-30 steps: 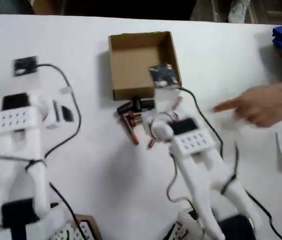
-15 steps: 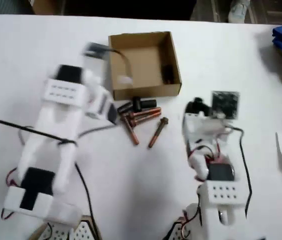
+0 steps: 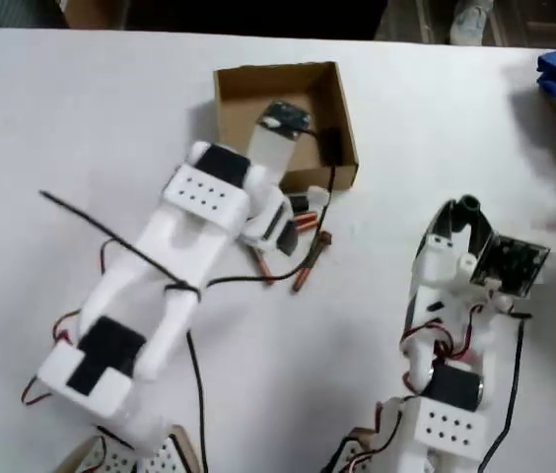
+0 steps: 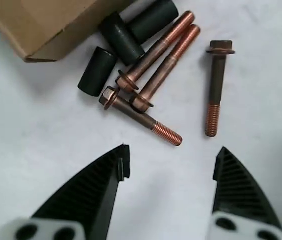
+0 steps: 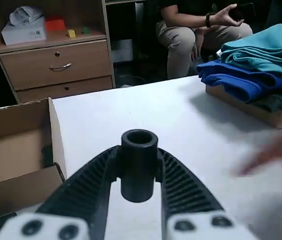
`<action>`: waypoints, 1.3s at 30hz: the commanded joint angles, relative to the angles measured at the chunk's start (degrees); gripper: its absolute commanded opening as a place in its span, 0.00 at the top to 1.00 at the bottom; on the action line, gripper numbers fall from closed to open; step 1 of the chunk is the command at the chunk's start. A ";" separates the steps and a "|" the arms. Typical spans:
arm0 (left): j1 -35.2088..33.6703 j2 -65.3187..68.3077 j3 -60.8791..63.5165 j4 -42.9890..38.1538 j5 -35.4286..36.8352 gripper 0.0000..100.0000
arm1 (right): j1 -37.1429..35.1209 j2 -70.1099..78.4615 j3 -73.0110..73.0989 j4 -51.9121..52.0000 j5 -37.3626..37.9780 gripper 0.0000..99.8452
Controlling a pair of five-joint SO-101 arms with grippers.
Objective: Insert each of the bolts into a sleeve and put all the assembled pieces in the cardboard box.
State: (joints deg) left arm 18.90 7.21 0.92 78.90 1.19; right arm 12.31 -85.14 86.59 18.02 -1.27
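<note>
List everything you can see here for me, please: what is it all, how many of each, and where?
Cardboard box: one, brown, far middle of the table.
Bolts: four, copper-coloured, on the table near the box; three bunched, one apart.
Loose sleeves: three, black, between the box and the bolts.
Held sleeve: one, black, gripped upright, right of the box.
Table: one, white.
Folded cloths: a stack, blue and teal, far right corner of the table.
Drawer cabinet: one, wooden, beyond the table.
Left gripper: one, black, open over the bolts.
Right gripper: one, black, shut on the held sleeve.
</note>
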 commanded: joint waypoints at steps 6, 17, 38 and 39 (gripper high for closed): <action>0.79 0.44 -2.24 0.70 0.79 0.72 | 0.84 -13.32 6.15 -1.45 3.78 0.98; 4.57 0.79 -2.07 0.26 0.79 0.71 | 0.92 -17.80 9.67 -1.36 4.13 0.98; 8.26 13.80 -2.77 -13.10 31.03 0.72 | 1.10 -17.80 9.76 -1.01 4.13 0.98; 8.35 14.42 -3.56 -13.10 31.03 0.72 | 1.01 -17.80 9.76 -1.01 4.13 0.98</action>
State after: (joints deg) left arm 26.46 21.19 0.75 66.68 31.34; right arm 12.84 -101.58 96.18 18.02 2.42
